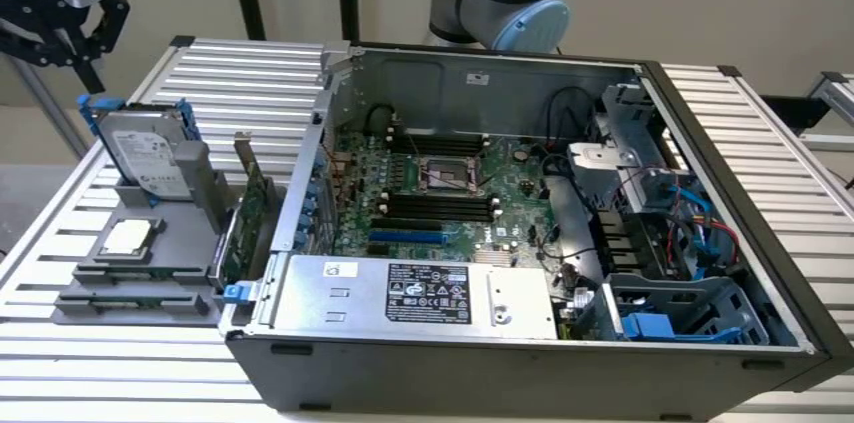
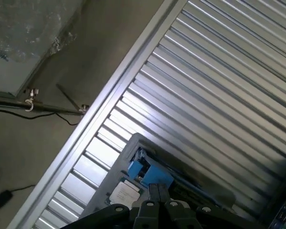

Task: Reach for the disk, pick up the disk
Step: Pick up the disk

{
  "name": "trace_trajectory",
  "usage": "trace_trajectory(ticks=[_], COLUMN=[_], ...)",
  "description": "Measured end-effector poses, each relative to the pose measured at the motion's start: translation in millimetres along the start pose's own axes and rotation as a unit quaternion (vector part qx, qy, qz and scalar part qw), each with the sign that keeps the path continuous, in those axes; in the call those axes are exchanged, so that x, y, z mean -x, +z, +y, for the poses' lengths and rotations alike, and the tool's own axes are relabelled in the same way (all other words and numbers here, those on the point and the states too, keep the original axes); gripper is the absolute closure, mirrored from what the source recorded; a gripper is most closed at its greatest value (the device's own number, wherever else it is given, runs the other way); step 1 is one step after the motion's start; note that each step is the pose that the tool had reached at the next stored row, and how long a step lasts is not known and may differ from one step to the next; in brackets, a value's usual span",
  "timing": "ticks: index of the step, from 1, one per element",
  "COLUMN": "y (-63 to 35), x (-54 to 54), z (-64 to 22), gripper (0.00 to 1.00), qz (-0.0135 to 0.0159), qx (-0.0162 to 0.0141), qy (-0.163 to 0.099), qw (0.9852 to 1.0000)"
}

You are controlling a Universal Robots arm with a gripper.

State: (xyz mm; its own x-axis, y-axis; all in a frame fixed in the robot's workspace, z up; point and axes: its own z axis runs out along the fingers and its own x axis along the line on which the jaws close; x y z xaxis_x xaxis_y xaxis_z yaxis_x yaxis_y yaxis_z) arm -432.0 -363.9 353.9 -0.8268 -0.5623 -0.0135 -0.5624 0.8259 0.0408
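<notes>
- The disk [image 1: 140, 158]: flat silver-grey rectangle, white label, blue plastic caddy, standing tilted in a grey holder [image 1: 94, 298] on the ribbed metal surface [image 1: 240, 73]
- My gripper [image 1: 70, 51]: spread apart, empty, near the disk, not touching

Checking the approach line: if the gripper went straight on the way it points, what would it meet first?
Most likely the blue frame around the disk, which lies just ahead of the gripper in the wrist view; depth is unclear.

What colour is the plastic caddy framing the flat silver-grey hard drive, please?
The plastic caddy is blue, best seen in the exterior view.
</notes>
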Motion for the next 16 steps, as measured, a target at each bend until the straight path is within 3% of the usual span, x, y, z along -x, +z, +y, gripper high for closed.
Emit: trace_trajectory(ticks=[5,9,12,16], y=[-5.8,-15.1,-17.7,-17.1], x=[0.0,0.2,0.2,0.2], z=[0.3,0.6,0.7,0.7], gripper=[0.89,0.89,0.89,0.89], qz=[-0.0016,-0.0012,-0.0002,0.0013], qx=[0.0016,0.0016,0.0021,0.0027], qy=[-0.034,-0.067,-0.094,-0.129], qw=[0.9994,0.9978,0.9956,0.9916])
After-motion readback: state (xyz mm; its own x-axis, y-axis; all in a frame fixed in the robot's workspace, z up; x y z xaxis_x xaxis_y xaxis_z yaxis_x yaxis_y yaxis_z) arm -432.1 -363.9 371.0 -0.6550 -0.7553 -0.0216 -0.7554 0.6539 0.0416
